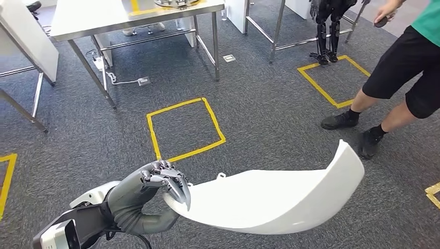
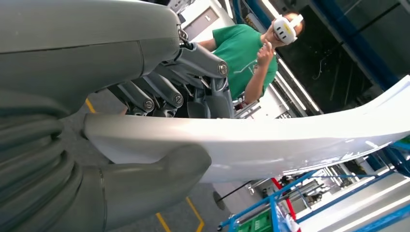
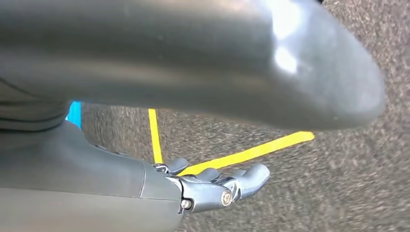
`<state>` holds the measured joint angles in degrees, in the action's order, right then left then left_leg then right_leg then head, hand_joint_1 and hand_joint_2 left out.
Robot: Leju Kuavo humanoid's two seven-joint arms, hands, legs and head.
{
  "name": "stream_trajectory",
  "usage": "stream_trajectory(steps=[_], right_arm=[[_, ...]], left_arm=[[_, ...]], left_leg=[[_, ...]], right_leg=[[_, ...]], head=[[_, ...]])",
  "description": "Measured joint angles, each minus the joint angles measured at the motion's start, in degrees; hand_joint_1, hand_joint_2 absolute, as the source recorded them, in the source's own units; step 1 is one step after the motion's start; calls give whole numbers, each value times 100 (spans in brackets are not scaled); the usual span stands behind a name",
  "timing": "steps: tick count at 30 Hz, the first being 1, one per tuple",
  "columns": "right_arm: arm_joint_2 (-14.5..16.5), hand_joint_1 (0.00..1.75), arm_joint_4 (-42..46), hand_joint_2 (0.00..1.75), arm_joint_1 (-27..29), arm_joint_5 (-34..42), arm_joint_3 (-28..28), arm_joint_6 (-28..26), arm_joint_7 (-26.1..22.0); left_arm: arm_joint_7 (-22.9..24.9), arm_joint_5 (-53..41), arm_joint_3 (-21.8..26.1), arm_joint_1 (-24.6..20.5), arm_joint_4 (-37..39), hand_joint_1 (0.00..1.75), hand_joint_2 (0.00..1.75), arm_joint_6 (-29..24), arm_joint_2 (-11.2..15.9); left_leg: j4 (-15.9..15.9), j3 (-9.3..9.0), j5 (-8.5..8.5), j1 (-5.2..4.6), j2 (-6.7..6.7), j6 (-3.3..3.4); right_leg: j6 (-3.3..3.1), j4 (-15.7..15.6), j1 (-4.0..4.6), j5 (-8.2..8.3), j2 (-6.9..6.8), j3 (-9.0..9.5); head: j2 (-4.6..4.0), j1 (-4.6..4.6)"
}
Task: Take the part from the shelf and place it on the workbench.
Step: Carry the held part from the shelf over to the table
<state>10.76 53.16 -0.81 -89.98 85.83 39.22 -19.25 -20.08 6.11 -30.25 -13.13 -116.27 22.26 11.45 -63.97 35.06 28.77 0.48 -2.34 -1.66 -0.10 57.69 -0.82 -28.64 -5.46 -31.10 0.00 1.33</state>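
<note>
Item: curved white part (image 1: 270,199), a long glossy shell with a small tab on its upper edge. It is held in the air above the grey carpet (image 1: 270,109), running from the left hand out to the right, where its far end sweeps upward near a person's shoes.

Left hand (image 1: 163,181): grips the near end of the part. The dark fingers (image 1: 179,189) curl over the top edge, close together; in the left wrist view the thick grey thumb (image 2: 159,174) presses against the opposite face of the part (image 2: 270,140), so the panel is pinched between thumb and fingers.

Right hand (image 3: 212,186): seen in the right wrist view above the carpet, nothing in it. The fingers look loosely bent and lying near one another, though the picture is blurred and the thumb covers much of it, so their exact pose cannot be told.

Surroundings: yellow tape square (image 1: 184,129) on the carpet, beyond the left hand. A second yellow tape square (image 1: 334,78) lies further right. A white-topped table (image 1: 104,18) on metal legs stands at the far left, with a power strip (image 1: 143,81) on the floor beside it. A person (image 1: 410,67) in a green shirt and black shorts stands at the right, holding a small dark object; in the left wrist view the same person wears a white headset (image 2: 285,29).
</note>
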Motion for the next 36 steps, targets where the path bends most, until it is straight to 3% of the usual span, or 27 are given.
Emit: stream_trajectory(steps=[2,3,5,7,9,11,12,13,14,16,18,19,20,22,24,26,27,28,30,32,33,36], right_arm=[[-41,0,-46,0,-2,0,0,-9,-11],[-61,0,-61,0,-7,0,0,-9,-14],[-91,0,-85,0,-27,1,-1,-9,-16],[-111,0,-108,0,-40,5,-2,-10,-31],[-135,0,-141,0,-28,4,-1,-17,-41],[-163,0,-196,0,-6,-1,2,-36,-43],[-178,0,-240,0,-2,-2,2,-49,-49],[-197,0,-291,0,-2,-2,1,-67,-61],[-223,0,-341,0,-3,-1,-1,-89,-72],[-281,0,-426,0,-7,3,-3,-140,-84],[-331,0,-495,0,-18,14,-4,-198,-83],[-347,0,-527,0,-28,31,-4,-226,-84],[-360,0,-560,0,-44,53,-4,-252,-87],[-375,0,-616,0,-72,103,-4,-286,-95],[-383,0,-666,0,-67,128,2,-309,-97],[-384,0,-709,0,-43,137,21,-328,-92],[-384,0,-726,0,-39,140,30,-333,-93],[-384,0,-740,0,-40,141,37,-332,-97],[-384,0,-765,0,-48,142,40,-319,-112],[-386,0,-783,0,-55,142,40,-308,-128],[-389,0,-790,0,-56,142,40,-306,-133],[-397,0,-801,0,-65,142,41,-311,-146]], left_arm=[[-3,4,-47,-61,34,175,175,4,-5],[-4,7,-61,-77,51,175,175,5,-5],[-7,9,-77,-90,77,175,175,7,-4],[-8,26,-89,-115,93,175,175,9,-9],[-1,58,-115,-140,112,175,175,11,-22],[15,81,-152,-144,140,175,175,17,-31],[21,90,-168,-145,152,175,175,28,-31],[25,98,-185,-152,160,175,175,38,-31],[26,105,-201,-163,164,175,175,52,-32],[27,114,-222,-190,164,175,175,86,-32],[30,121,-243,-205,163,175,175,114,-33],[35,123,-257,-208,163,175,175,121,-33],[41,125,-274,-211,162,175,175,126,-33],[56,125,-304,-228,162,175,175,133,-32],[63,125,-332,-261,166,175,175,146,-31],[64,125,-367,-281,181,175,175,168,-32],[64,124,-384,-283,192,175,175,178,-32],[64,123,-398,-286,201,175,175,186,-29],[60,122,-424,-307,210,175,175,192,-24],[56,122,-449,-337,209,175,175,195,-23],[54,120,-459,-346,209,175,175,196,-22],[47,105,-473,-354,208,175,175,196,-14]], left_leg=[[483,-232,-119,-34,-180,102],[529,-233,-106,-54,-172,158],[545,-222,-135,-49,-17,247],[581,-240,-179,-17,121,321],[593,-233,-209,5,272,366],[585,-214,-218,4,438,377],[577,-211,-220,3,522,376],[568,-211,-221,3,607,371],[559,-212,-221,3,691,363],[536,-195,-223,-5,847,317],[539,-160,-236,-1,974,237],[554,-145,-249,7,1027,193],[557,-133,-257,16,1031,158],[387,-50,-146,3,766,110],[-234,227,218,-9,398,82],[-965,544,547,-4,283,61],[-1111,594,567,-3,273,58],[-1031,532,479,-3,269,64],[-285,123,128,-8,242,105],[406,-229,-68,-30,195,168],[547,-292,-75,-45,182,198],[586,-296,-90,-57,216,295]], right_leg=[[61,11,31,-31,-126,30],[96,10,41,-40,-188,44],[166,7,27,-57,-270,83],[234,233,-2,-230,-16,20],[281,923,-18,-602,373,-299],[294,1580,-15,-820,502,-656],[290,1637,-14,-758,515,-715],[279,1459,-17,-584,534,-661],[263,1090,-24,-346,593,-511],[229,327,-40,-22,846,-191],[191,37,-28,27,954,-79],[166,28,-16,37,889,-82],[125,10,-20,52,831,-80],[45,-30,-36,85,736,-69],[0,-43,-34,96,638,-67],[-10,-36,-21,95,540,-78],[-10,-31,-17,94,500,-82],[-8,-25,-13,92,470,-82],[5,-15,-6,84,429,-72],[48,0,19,70,403,-70],[80,1,27,68,392,-72],[186,-2,17,60,377,-66]], head=[[0,-2],[0,-9],[0,-23],[0,-49],[0,-107],[0,-145],[0,-152],[0,-158],[0,-164],[0,-178],[0,-184],[0,-183],[0,-183],[0,-151],[0,-92],[0,-59],[0,-54],[0,-47],[0,-29],[0,-20],[0,-22],[0,-33]])
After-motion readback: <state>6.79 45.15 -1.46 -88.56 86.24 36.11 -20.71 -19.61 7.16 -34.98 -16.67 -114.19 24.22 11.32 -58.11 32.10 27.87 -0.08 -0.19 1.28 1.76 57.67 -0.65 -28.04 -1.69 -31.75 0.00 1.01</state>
